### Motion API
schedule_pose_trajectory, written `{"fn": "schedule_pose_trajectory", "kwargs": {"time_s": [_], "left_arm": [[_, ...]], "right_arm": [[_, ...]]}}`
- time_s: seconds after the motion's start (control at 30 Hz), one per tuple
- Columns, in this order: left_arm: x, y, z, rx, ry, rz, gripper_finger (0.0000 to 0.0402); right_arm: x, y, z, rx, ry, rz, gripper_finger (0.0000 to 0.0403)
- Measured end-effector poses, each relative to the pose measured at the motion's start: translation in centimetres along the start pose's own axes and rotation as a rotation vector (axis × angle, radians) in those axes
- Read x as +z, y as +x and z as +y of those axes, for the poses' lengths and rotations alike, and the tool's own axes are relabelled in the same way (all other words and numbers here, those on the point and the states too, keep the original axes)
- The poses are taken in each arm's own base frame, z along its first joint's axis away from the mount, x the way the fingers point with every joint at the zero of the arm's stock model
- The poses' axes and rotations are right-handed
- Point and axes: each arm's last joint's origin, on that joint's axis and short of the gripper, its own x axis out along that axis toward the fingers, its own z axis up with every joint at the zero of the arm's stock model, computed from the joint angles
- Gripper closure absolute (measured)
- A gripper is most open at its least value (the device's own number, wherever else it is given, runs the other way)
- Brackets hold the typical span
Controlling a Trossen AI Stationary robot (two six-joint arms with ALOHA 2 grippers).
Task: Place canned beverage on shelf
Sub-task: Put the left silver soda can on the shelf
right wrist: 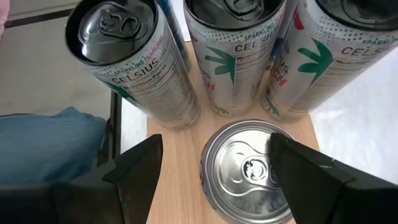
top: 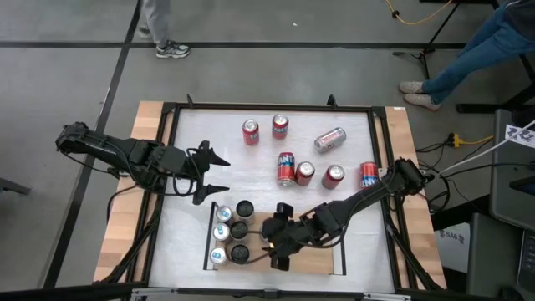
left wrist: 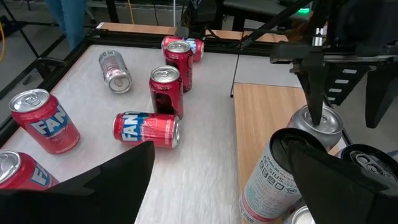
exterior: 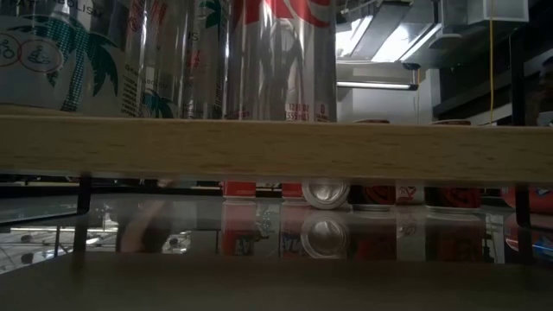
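Note:
The shelf (top: pixel 322 259), a light-wood panel with black rails, lies at the table's near edge. Several tall cans (top: pixel 234 232) stand in rows on its left part. My right gripper (top: pixel 281 237) hangs open over the shelf beside them. A silver-topped can (right wrist: pixel 245 168) stands upright on the wood between its fingers and shows again in the left wrist view (left wrist: pixel 320 127). My left gripper (top: pixel 219 174) waits open above the white table, just beyond the shelf's far left corner. The low view shows the shelf's front edge (exterior: pixel 276 147) with cans (exterior: pixel 276 52) on it. My right gripper has one finger (right wrist: pixel 311 171) over the rim of the silver-topped can (right wrist: pixel 277 155); whether it touches the can I cannot tell. The other finger (right wrist: pixel 134 168) stands clear of the can with bare wood between them. The fingers slant down from the table's right.
Several red cans (top: pixel 304 173) stand or lie on the white table beyond the shelf, and a silver can (top: pixel 329 139) lies on its side there. The shelf's right half (top: pixel 326 251) is bare wood. A person's shoes (top: pixel 171 50) and another person's legs (top: pixel 468 58) show beyond the far edge.

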Motion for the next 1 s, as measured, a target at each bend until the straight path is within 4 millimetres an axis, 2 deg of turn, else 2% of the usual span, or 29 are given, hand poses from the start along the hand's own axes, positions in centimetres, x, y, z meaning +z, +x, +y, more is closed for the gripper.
{"fn": "schedule_pose_trajectory", "kwargs": {"time_s": [0.53,1.0], "left_arm": [[0.00,0.00,0.00,0.000,0.000,0.000,0.0043],[0.00,0.00,0.00,0.000,0.000,0.000,0.0043]], "right_arm": [[0.29,0.04,-0.10,0.004,0.006,-0.019,0.0116],[0.73,-0.54,-0.12,-0.038,-0.087,-0.084,0.0116]]}}
